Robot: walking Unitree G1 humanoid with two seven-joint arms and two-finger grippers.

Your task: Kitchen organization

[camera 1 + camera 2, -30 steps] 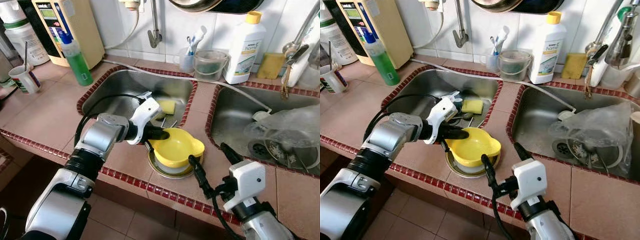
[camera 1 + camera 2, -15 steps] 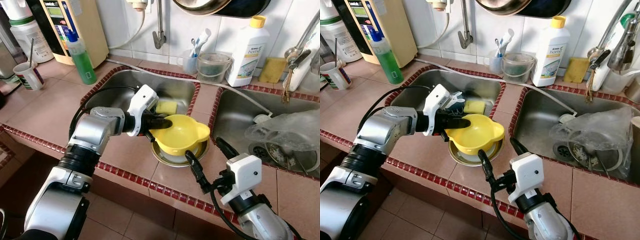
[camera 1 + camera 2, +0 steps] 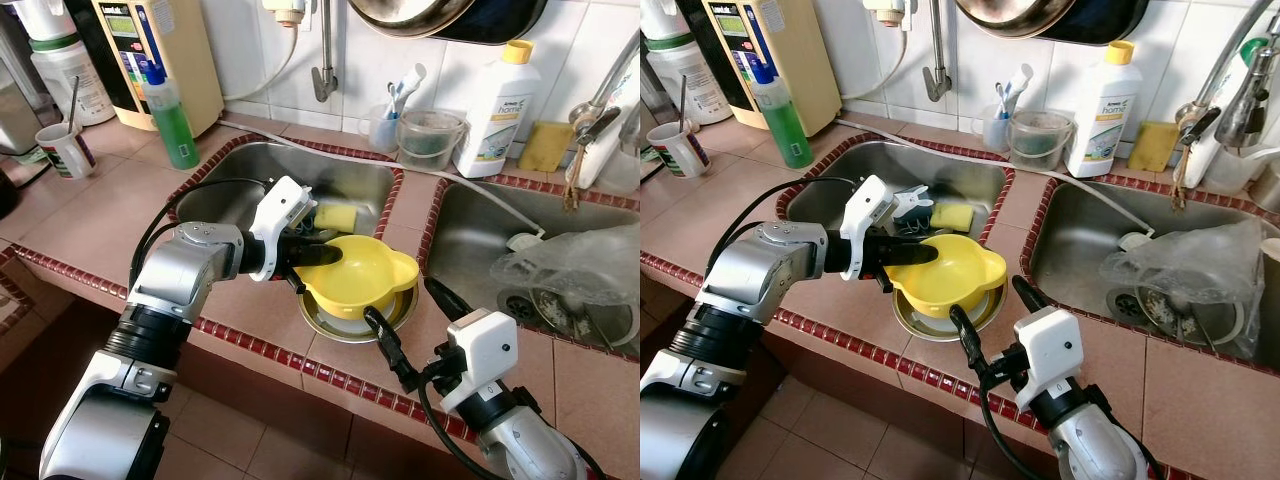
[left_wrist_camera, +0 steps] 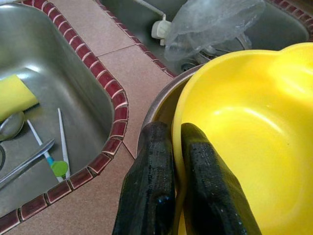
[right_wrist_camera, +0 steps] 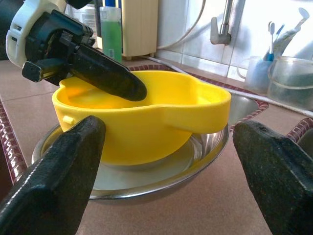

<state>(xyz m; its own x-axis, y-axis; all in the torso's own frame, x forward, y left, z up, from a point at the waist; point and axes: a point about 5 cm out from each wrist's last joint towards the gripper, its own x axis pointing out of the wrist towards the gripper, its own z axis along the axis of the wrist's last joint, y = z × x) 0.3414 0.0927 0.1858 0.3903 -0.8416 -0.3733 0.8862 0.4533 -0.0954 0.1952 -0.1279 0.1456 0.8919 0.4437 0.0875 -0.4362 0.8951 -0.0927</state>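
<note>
The left hand (image 3: 318,258) pinches the rim of the yellow plastic bowl (image 3: 368,276), tilted over the round steel dish (image 3: 330,326) on the tiled desk (image 3: 95,215), long axis pointing toward the right sink; the right hand (image 3: 408,322) gapes just beside the dish.

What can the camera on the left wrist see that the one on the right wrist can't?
Left wrist view alone: down into the left sink, where a yellow sponge and cutlery lie.

Right wrist view alone: the backsplash, with the green bottle and toothbrush cup.

Both: the yellow bowl in the metal dish, its rim pinched by the left gripper.
</note>
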